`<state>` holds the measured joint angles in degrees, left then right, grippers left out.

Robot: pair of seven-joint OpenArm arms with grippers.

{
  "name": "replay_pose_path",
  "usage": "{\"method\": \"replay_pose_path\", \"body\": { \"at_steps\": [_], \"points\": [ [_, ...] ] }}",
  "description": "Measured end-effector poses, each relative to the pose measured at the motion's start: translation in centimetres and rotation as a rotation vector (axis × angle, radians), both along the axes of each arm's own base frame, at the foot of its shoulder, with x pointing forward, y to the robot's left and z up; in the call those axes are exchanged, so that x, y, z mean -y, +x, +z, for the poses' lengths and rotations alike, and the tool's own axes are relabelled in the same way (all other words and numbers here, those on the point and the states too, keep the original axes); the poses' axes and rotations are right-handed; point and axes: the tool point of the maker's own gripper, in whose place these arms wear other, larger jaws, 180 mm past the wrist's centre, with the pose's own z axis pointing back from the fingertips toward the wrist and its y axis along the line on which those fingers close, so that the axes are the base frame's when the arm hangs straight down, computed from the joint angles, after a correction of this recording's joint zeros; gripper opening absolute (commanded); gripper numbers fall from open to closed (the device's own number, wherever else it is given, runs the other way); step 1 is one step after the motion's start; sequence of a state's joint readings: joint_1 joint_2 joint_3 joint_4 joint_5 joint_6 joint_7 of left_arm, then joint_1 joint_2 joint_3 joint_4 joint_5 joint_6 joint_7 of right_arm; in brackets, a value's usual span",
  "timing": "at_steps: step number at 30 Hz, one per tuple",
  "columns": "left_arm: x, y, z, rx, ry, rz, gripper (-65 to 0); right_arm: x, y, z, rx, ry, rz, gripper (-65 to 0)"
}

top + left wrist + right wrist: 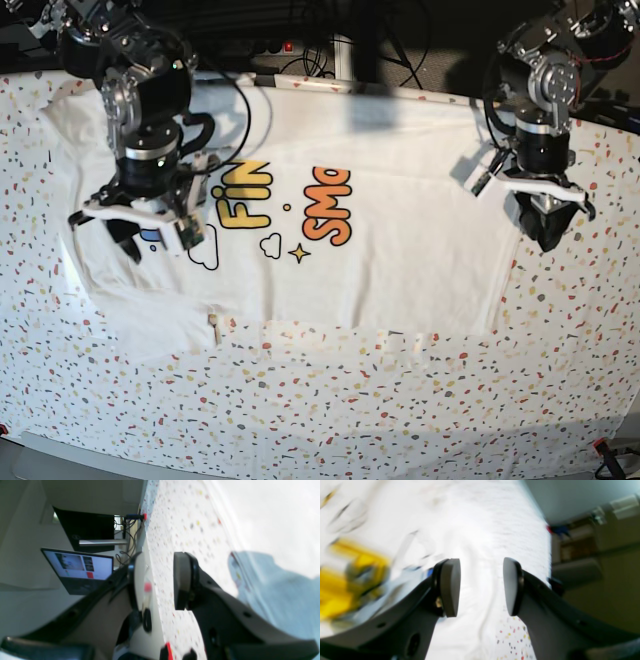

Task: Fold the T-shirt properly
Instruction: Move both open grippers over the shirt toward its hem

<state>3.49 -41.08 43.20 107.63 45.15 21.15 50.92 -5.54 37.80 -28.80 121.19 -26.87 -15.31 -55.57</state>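
We read yellow "FiN" and orange "SMo" on the shirt (340, 240), the rest of each word cut off by a fold or hidden by an arm; a cloud outline and a small star sit beneath the letters. The shirt lies spread print-up across the far half of the speckled cover (330, 400), one sleeve at the near left. Our right gripper (150, 228) points down over the shirt's left part, next to the yellow letters, jaws parted with nothing between them; its wrist view shows white cloth and blurred yellow print below. Our left gripper (548, 222) hangs at the shirt's right edge, over the cover, jaws likewise apart and empty. A laptop (78, 571) with a lit screen stands beyond the table in the left wrist view.
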Motion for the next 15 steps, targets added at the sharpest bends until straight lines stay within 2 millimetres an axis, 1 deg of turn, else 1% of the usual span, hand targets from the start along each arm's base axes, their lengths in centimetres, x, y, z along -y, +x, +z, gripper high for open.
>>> {"method": "replay_pose_path", "body": {
  "at_steps": [2,5,7,10,13,15],
  "points": [
    [0.1,1.4,1.1,0.029,-0.029,0.008,-46.5,2.1,0.4,1.5,0.069,0.026,-0.083,-37.2],
    [0.8,3.2,2.9,0.083,-0.066,-0.003,-46.5,3.6,0.5,1.4,0.045,0.064,-0.124,-37.2],
    [1.3,4.2,3.7,0.101,-0.103,0.001,-46.5,3.5,0.8,1.5,0.044,0.082,-0.093,-37.2],
    [2.5,5.3,5.1,0.143,-0.147,-0.004,-46.5,2.8,1.3,1.9,0.056,0.107,-0.010,-37.2],
    [4.5,6.3,5.7,0.149,-0.247,-0.043,-46.5,1.8,1.9,2.7,0.092,0.140,0.077,-37.2],
    [5.9,6.8,5.9,0.133,-0.331,-0.068,-46.5,1.6,2.3,2.9,0.092,0.168,0.074,-37.2]
  ]
}}
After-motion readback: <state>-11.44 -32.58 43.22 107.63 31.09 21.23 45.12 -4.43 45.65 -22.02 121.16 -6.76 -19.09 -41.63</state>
